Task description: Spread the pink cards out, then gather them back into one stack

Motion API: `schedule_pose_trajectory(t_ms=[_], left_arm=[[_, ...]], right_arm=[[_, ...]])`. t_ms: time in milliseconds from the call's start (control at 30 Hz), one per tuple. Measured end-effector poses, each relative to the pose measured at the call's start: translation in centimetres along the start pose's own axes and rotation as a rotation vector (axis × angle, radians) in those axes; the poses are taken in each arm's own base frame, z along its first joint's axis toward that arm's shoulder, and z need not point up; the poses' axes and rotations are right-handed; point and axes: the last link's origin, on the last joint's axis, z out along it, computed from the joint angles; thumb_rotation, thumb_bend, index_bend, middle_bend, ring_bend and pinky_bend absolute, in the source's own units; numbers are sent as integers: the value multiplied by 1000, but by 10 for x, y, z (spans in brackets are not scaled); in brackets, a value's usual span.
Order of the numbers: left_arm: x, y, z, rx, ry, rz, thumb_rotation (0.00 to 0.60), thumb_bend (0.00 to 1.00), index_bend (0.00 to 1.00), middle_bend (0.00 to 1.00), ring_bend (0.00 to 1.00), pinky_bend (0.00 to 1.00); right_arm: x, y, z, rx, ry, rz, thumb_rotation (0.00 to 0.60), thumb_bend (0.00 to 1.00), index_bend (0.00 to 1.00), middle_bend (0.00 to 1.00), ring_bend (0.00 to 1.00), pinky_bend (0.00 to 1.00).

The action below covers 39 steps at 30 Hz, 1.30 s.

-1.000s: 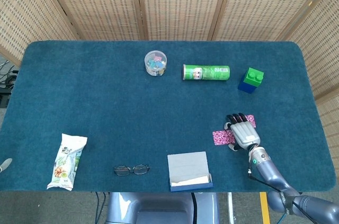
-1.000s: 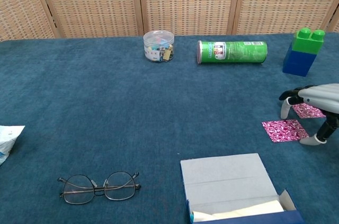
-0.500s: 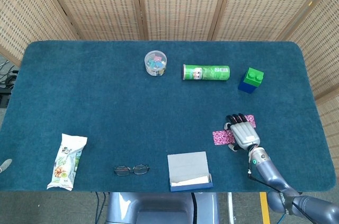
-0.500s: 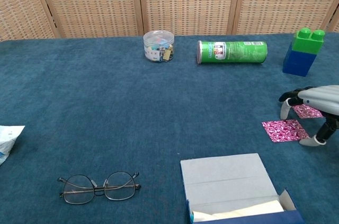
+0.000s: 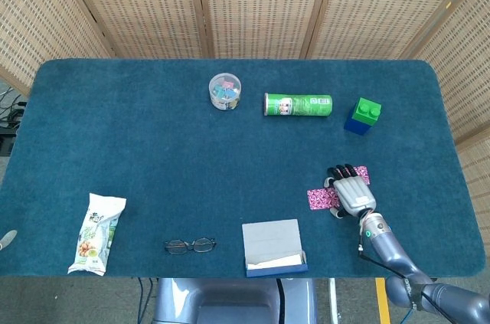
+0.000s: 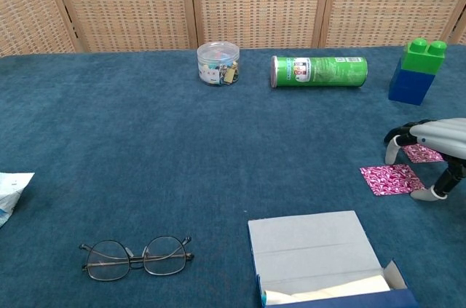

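Observation:
Two pink patterned cards lie apart on the blue mat at the right. The nearer card lies flat to the left of my right hand. The farther card is partly hidden under that hand. The hand arches over the gap between them, palm down, fingers spread with their tips at the mat, holding nothing. One fingertip stands just beyond the near card. A small grey tip at the left edge, perhaps my left hand, is all that shows there.
An open grey and blue box sits close to the front left of the cards. A green and blue block stands behind them, with a green can lying on its side and a clear jar further left. Glasses and a snack bag lie at the front left.
The right hand and both cards have stayed put. The grey tip at the left edge has slipped slightly further out of view.

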Motion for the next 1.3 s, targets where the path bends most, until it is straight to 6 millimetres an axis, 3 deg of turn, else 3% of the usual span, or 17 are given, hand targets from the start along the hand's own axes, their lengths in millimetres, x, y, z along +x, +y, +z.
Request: schedule_pose_trajectory(t_ms=[1300], left_arm=[[0, 0, -1, 0, 6, -3, 600, 57, 0, 0, 0, 0]], right_arm=[[0, 2, -5, 7, 36, 26, 600, 414, 439, 147, 0, 0]])
